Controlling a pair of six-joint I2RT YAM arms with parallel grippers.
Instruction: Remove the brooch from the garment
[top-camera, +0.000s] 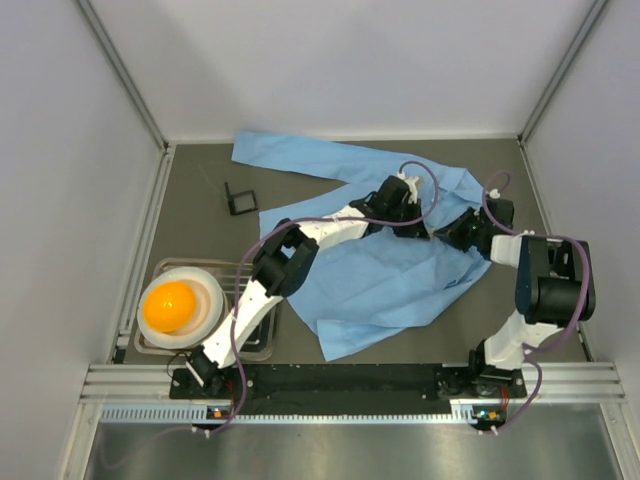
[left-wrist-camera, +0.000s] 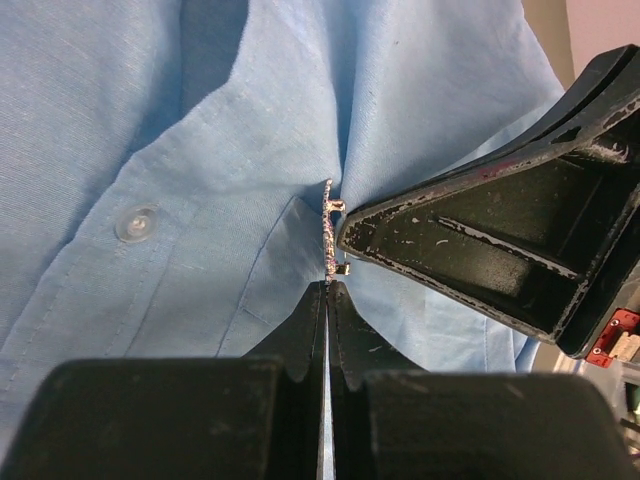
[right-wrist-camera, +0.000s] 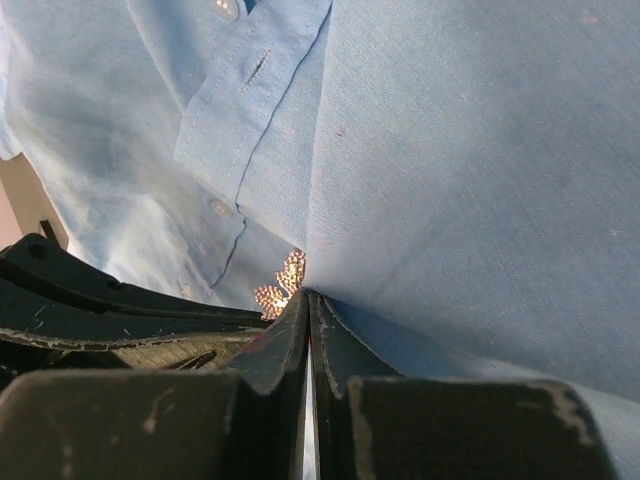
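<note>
Your left claw (left-wrist-camera: 327, 292) is pressed shut, its tips just below the brooch (left-wrist-camera: 330, 225) on a pinched ridge of the shirt (left-wrist-camera: 200, 120). You cannot tell whether it nips cloth or pin. Your right claw (right-wrist-camera: 307, 300) is shut too, with its tips touching the brooch from the right. Only the wrist views show the brooch. The top view hides it under the meeting claws on the shirt's right part, but it shows a black holder (top-camera: 240, 200) near the shirt's left edge.

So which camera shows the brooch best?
The right wrist view: the brooch turns its glittering face to it, beside the right claw, shut on the garment. The left wrist view sees it only edge-on; in the top external view the arms hide it.
</note>
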